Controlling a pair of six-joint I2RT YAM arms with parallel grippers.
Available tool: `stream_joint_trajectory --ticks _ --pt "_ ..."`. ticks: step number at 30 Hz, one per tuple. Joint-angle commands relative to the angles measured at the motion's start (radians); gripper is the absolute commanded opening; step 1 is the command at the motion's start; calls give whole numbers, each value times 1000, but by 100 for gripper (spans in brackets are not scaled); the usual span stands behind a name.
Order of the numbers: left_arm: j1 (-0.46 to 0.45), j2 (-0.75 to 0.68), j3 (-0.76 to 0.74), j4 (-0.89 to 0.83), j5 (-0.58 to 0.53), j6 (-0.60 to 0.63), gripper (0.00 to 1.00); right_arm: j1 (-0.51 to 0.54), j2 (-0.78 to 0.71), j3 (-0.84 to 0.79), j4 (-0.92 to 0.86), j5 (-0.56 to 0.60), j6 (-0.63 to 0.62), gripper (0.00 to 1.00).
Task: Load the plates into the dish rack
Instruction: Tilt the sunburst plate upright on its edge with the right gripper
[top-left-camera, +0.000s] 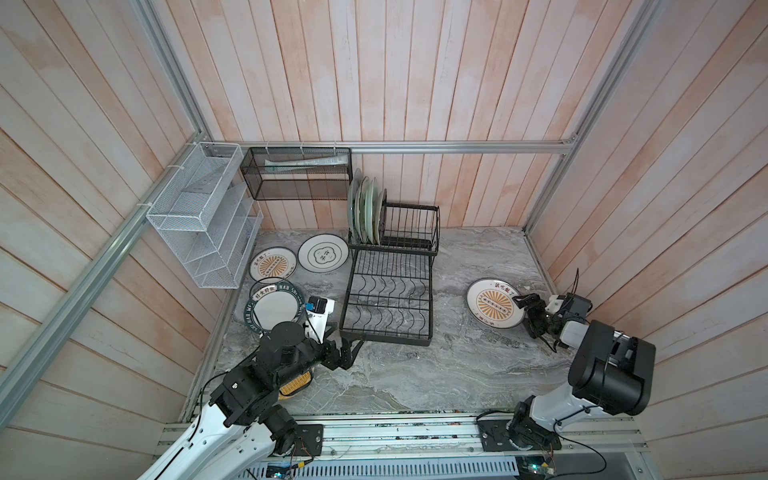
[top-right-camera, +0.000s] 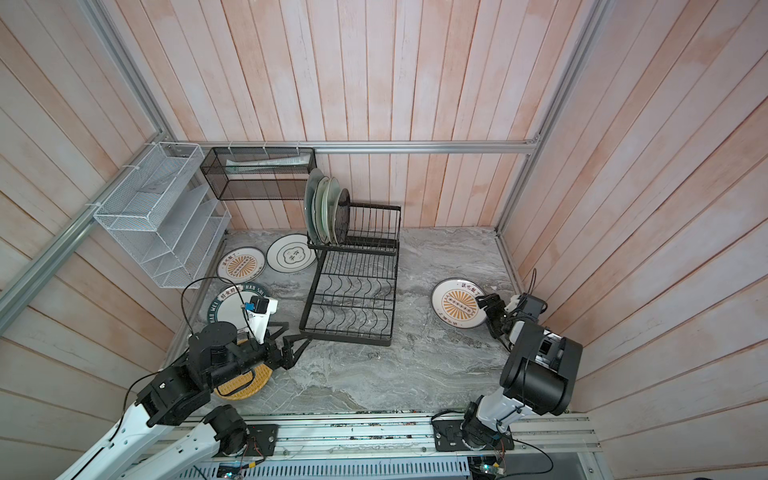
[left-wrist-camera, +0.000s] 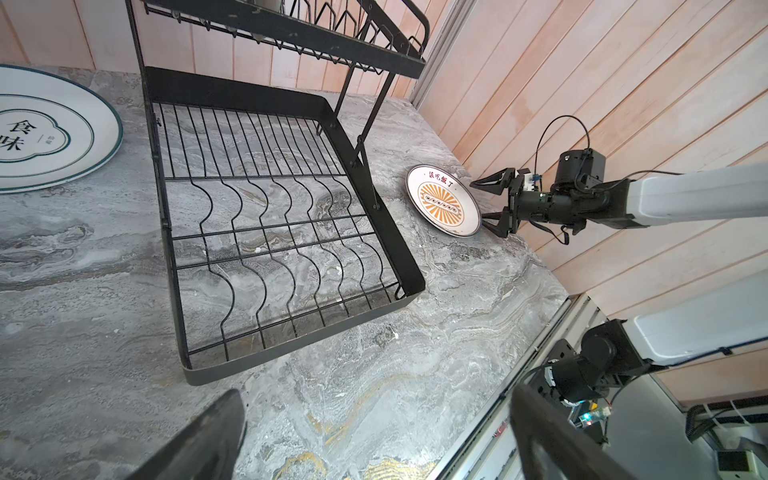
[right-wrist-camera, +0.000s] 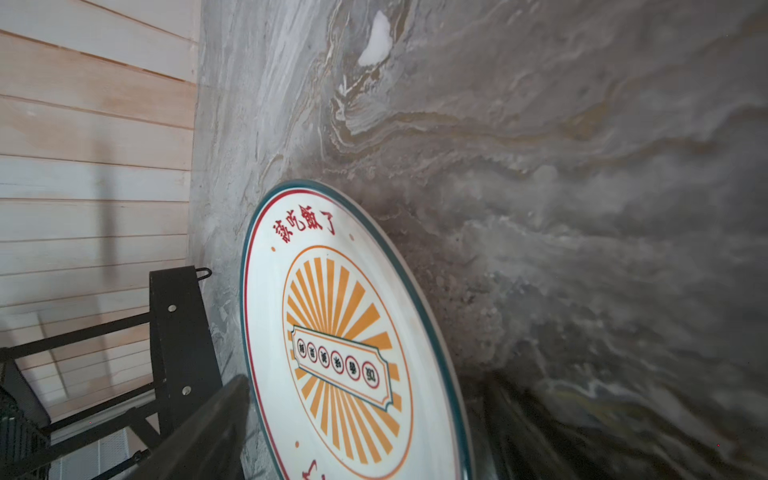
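Not far along. Nearest, the left gripper (top-right-camera: 299, 332) hangs released at the dish rack's (top-left-camera: 386, 337) front corner. The right gripper (top-left-camera: 523, 316), spread wide, straddles a sunburst plate (top-left-camera: 494, 303) by the marble surface's (top-left-camera: 415, 374) right edge. Other plates (top-left-camera: 323, 253) lie flat along the left edge, and four plates (top-left-camera: 365, 208) stand in the upper tier near the plank wall (top-left-camera: 415, 83).

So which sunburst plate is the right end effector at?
The lone sunburst plate right of the dish rack, its rim inside the open right end effector; the other sunburst plate lies left, by the white mesh organizer.
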Motion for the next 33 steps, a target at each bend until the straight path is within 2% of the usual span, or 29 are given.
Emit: stream_joint_trajectory --ticks 1,5,9,21,33 --pt "4 -5 -15 23 14 17 100 30 41 -41 57 -81 12 87" --pt "4 -1 -13 21 12 16 100 75 72 -65 112 -112 51 87" --pt "4 -4 -13 20 5 14 100 99 98 -119 239 -136 160 82" --pt "5 -22 -13 17 -12 12 100 132 159 -198 409 -76 347 49" --pt "7 -44 -13 17 -24 12 100 156 184 -248 531 -9 478 18"
